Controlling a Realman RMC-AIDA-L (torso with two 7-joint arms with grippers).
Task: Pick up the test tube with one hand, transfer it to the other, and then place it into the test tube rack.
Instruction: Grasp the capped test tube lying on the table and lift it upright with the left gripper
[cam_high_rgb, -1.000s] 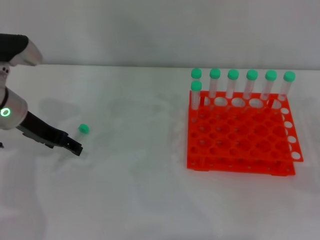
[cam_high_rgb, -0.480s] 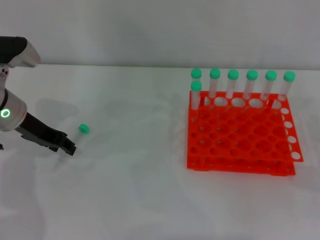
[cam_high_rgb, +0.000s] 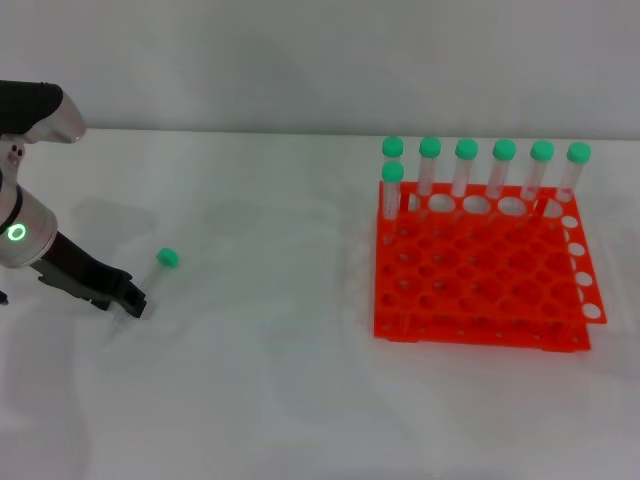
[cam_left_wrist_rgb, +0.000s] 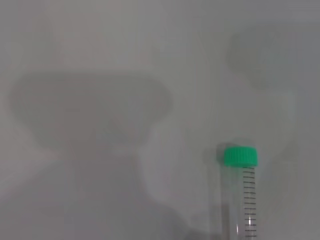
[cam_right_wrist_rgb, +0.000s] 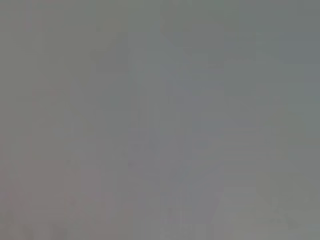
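The test tube lies on the white table at the left; its green cap (cam_high_rgb: 167, 257) shows clearly and its clear body runs toward my left gripper. In the left wrist view the tube (cam_left_wrist_rgb: 244, 200) shows with its cap (cam_left_wrist_rgb: 240, 156) and black scale marks. My left gripper (cam_high_rgb: 137, 303), black on a silver-white arm, is low over the table at the middle of the tube's body. The orange test tube rack (cam_high_rgb: 480, 333) stands at the right. My right gripper is out of view.
Several green-capped tubes (cam_high_rgb: 466, 165) stand upright along the rack's back row, with one more (cam_high_rgb: 392, 188) in the second row at its left end. The right wrist view shows only flat grey.
My left gripper has drawn back to the left and slightly toward me, away from the green cap. The tube has not moved.
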